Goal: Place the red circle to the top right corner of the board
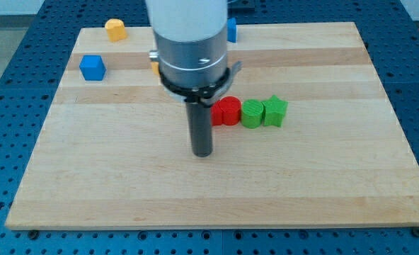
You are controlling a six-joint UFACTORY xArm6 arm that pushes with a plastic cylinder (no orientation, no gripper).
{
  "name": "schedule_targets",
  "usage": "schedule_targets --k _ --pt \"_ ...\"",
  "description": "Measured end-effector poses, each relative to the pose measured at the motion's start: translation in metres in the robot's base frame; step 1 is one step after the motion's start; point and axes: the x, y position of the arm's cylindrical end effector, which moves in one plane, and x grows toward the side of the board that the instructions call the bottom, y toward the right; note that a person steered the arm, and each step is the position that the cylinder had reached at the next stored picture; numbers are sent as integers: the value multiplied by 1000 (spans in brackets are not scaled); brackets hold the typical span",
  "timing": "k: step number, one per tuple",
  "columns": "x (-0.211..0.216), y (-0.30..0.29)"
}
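Observation:
The red circle [228,111] lies near the middle of the wooden board [323,177]. A green circle [252,113] touches it on its right, and a green star [274,111] sits right of that. My tip [203,153] rests on the board just left of and below the red circle, a small gap apart from it. The arm's white and grey body hides the board above the tip.
A blue cube [93,67] sits at the view's left. A yellow block [115,30] sits near the top left corner. A blue block [231,30] and an orange block [155,68] peek out from behind the arm.

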Motion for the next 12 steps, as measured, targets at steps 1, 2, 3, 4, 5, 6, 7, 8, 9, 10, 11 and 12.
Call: schedule_targets --k 1,2,3,4,5,6,7,8,9,10,11,12 --pt "-9 21" --pt "-23 32" --pt "-41 32" --pt "-64 32" --pt "-77 32" --pt "-76 18" --pt "-78 10" --pt "-99 11" --pt "-138 29" --pt "-158 67" --pt "-153 56" --pt "-135 21"
